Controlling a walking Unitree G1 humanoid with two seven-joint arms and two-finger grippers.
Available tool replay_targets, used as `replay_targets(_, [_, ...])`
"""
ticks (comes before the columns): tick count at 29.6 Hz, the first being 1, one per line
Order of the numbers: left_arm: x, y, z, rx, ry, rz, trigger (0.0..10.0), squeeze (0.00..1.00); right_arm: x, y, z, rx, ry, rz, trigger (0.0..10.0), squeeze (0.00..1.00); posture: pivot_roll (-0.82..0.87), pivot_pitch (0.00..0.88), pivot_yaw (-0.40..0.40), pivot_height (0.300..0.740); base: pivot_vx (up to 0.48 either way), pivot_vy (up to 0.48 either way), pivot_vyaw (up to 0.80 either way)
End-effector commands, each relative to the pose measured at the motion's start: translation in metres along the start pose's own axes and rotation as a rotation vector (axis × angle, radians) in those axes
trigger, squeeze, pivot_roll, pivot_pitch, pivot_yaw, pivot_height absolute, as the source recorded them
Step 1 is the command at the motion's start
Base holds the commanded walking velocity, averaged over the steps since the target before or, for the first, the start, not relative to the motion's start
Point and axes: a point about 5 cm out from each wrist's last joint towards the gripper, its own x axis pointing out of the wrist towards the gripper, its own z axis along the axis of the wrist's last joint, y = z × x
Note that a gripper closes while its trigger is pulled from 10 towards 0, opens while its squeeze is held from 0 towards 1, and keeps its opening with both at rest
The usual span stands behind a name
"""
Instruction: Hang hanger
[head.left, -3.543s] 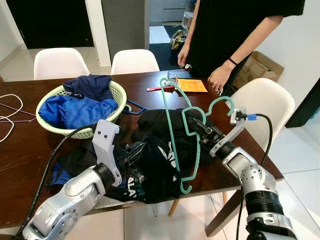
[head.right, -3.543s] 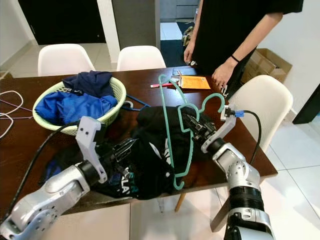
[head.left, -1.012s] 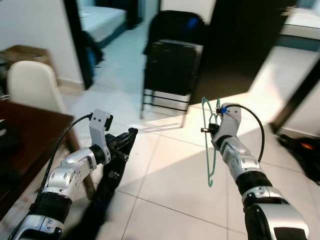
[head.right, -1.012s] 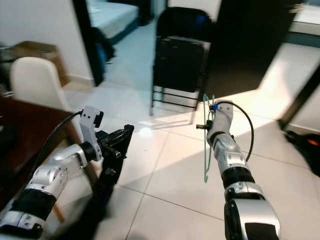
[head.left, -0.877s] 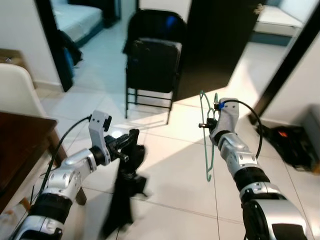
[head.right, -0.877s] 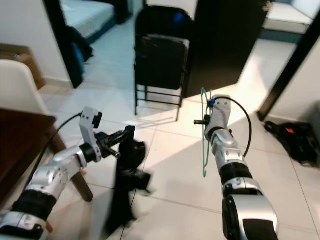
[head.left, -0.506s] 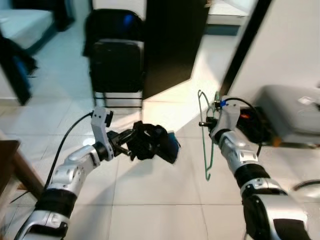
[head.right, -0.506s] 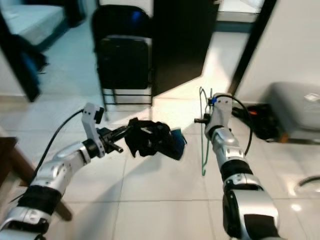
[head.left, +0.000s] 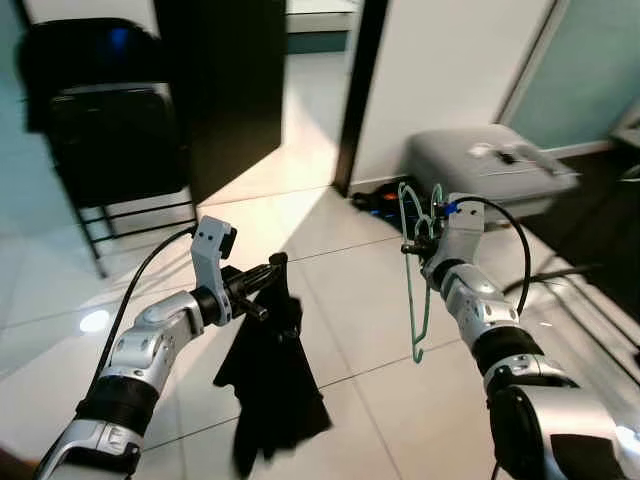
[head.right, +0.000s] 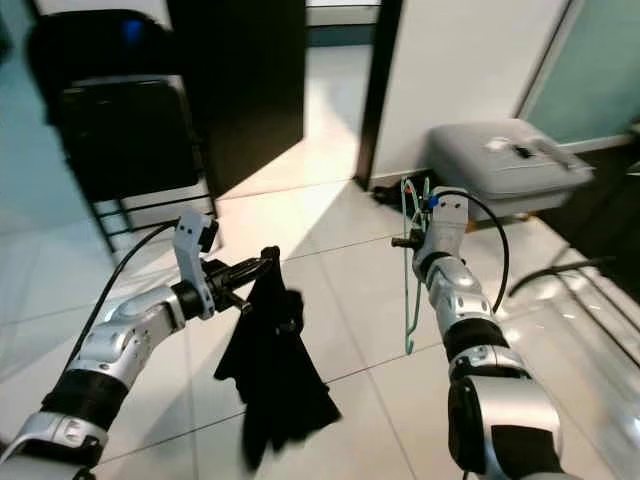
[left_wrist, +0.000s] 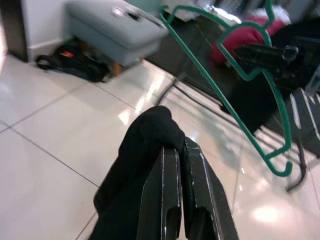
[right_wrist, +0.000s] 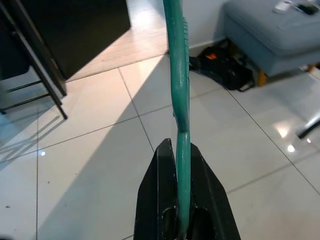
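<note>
At the far left a black folding chair (head.left: 105, 130) stands on the pale tiled floor (head.left: 350, 300), well beyond the jaws. The left gripper (head.left: 272, 272) is held out over the floor, its jaws pressed together on a fold of a black garment (head.left: 268, 380). The cloth bunches over the tips in the left wrist view (left_wrist: 155, 132) and the rest hangs straight down below the jaws, clear of the floor as far as can be told.

To the right, across a gap of bare tile, the right gripper (head.left: 409, 247) is raised at about the same height. Its jaws are clamped on the green hanger (head.left: 418, 270), gripping one thin bar of it; in the right wrist view the green bar (right_wrist: 179, 100) runs out from between the tips and on ahead of them. The hook sits just above the jaws and the long frame dangles below them, edge-on to the head camera, free of the floor. The hanger and the garment are apart.

Beyond the right gripper a grey box-like case (head.left: 490, 170) rests on the floor by the white wall (head.left: 450, 70), with a dark bag (right_wrist: 222, 67) beside it.
</note>
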Motion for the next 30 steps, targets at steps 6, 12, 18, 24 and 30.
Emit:
replay_targets(6, [-0.010,0.000,0.013,0.247,-0.004,-0.036,10.0,0.00,-0.001,-0.001,-0.002,0.103,-0.010,0.039,10.0,0.00,0.02,0.041,-0.039,0.740,0.000,0.000,-0.80])
replay_targets(12, [-0.020,-0.001,0.033,0.657,0.086,-0.050,10.0,0.00,-0.003,0.002,0.000,0.168,-0.049,0.138,10.0,0.00,0.02,0.032,-0.030,0.740,0.000,0.000,-0.80])
replay_targets(18, [-0.024,0.004,0.062,0.965,0.138,-0.007,10.0,0.00,-0.003,0.009,0.004,0.178,-0.086,0.218,10.0,0.00,0.02,0.024,-0.025,0.740,0.000,0.000,-0.80])
replay_targets(24, [-0.027,0.004,0.105,1.192,0.072,0.070,10.0,0.00,-0.004,0.019,0.012,0.139,-0.140,0.313,10.0,0.00,0.02,0.029,-0.017,0.740,0.000,0.000,-0.80])
replay_targets(30, [-0.033,0.008,0.125,1.264,0.048,0.127,10.0,0.00,-0.012,0.033,0.025,0.007,-0.197,0.510,10.0,0.00,0.02,0.030,-0.015,0.740,0.000,0.000,-0.67])
